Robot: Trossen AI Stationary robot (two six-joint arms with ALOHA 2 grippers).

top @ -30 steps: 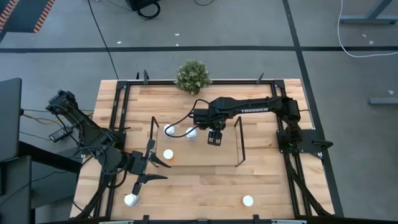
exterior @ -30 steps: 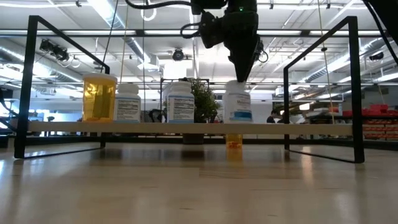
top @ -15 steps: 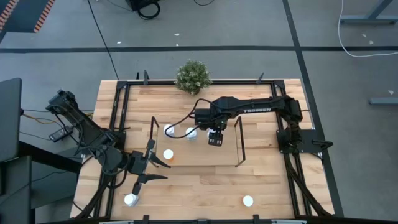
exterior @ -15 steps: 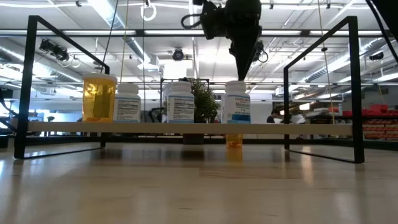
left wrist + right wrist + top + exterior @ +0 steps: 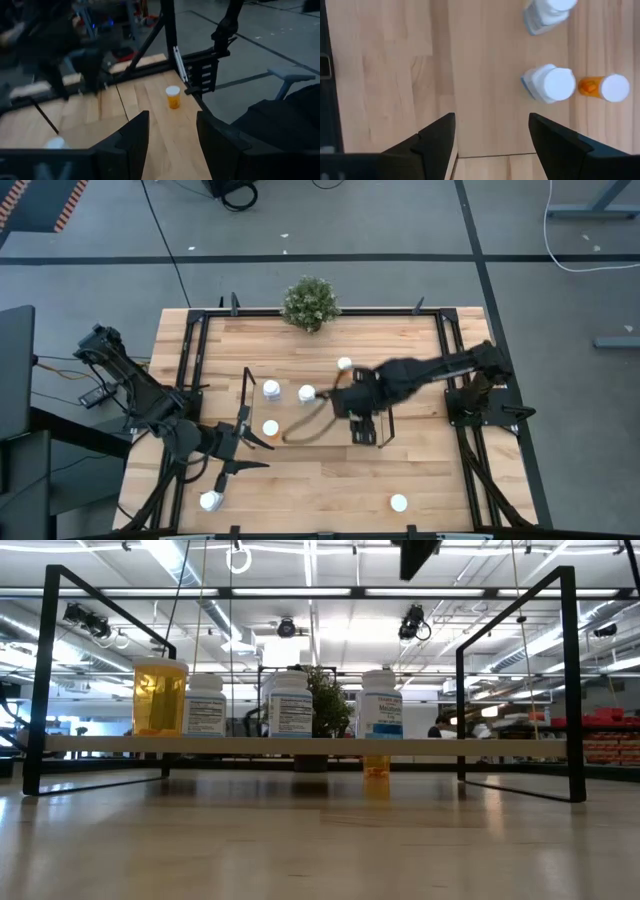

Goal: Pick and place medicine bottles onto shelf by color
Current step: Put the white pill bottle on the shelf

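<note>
The right pincer hangs open and empty over the shelf, near its right end frame. On the shelf's wooden deck stand four medicine bottles: an orange bottle at the left end, then three whitish bottles. A potted plant sits at the bench's far edge. More white-capped bottles stand on the bench. The left pincer waits by the shelf's left end, open and empty.

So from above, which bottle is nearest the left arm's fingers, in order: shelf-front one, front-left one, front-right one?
1. Shelf-front bottle, right beside the left arm's fingers.
2. Front-left bottle, at the table's near edge.
3. Front-right bottle, far across the table.
</note>
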